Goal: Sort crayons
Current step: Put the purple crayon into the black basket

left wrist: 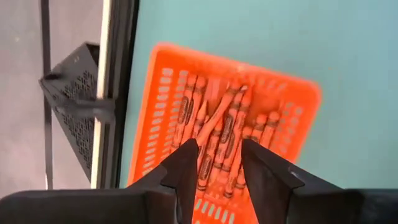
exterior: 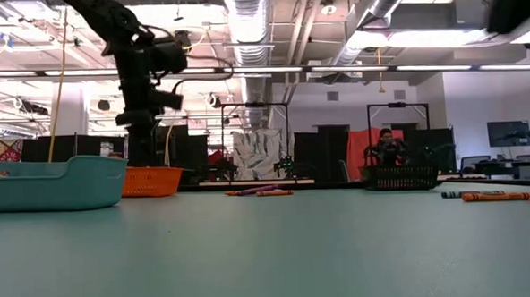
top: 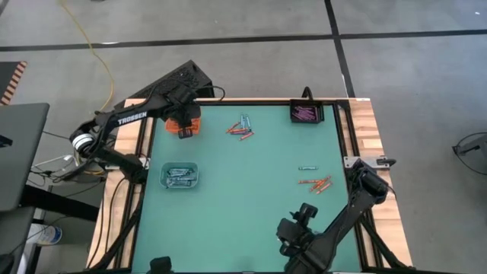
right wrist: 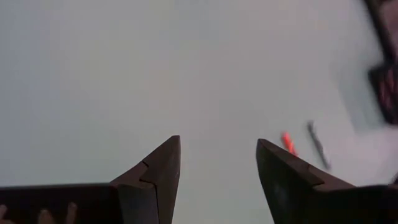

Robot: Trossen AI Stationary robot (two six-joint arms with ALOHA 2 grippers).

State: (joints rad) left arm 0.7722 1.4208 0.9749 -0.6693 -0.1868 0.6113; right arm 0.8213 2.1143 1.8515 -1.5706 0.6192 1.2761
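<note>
Two loose groups of crayons remain on the green table (top: pixel 243 221): a mixed orange and blue cluster (top: pixel 242 129) near the far edge, and an orange scatter (top: pixel 318 183) with one blue-grey stick (top: pixel 307 168) toward my right side.

My left pincer (left wrist: pixel 217 158) hangs directly above the orange tray (left wrist: pixel 158 87), fingers parted, nothing between them. The tray below holds a layer of orange crayons (left wrist: pixel 224 134), which lie straight under my fingertips and clear of them. I judge this to be the drop-off step for an orange stick, completed or nearly so.

My right pincer (right wrist: pixel 217 168) moves over bare table at the near edge, fingers spread and empty; the orange scatter is some way ahead of it.

Sorted so far: blue-grey sticks in the teal tray (top: pixel 179 176), purple ones in the black tray (top: pixel 307 113).

The next move, in my judgement, calls for lifting my left pincer away and carrying it back toward the near side, beside the teal tray.
</note>
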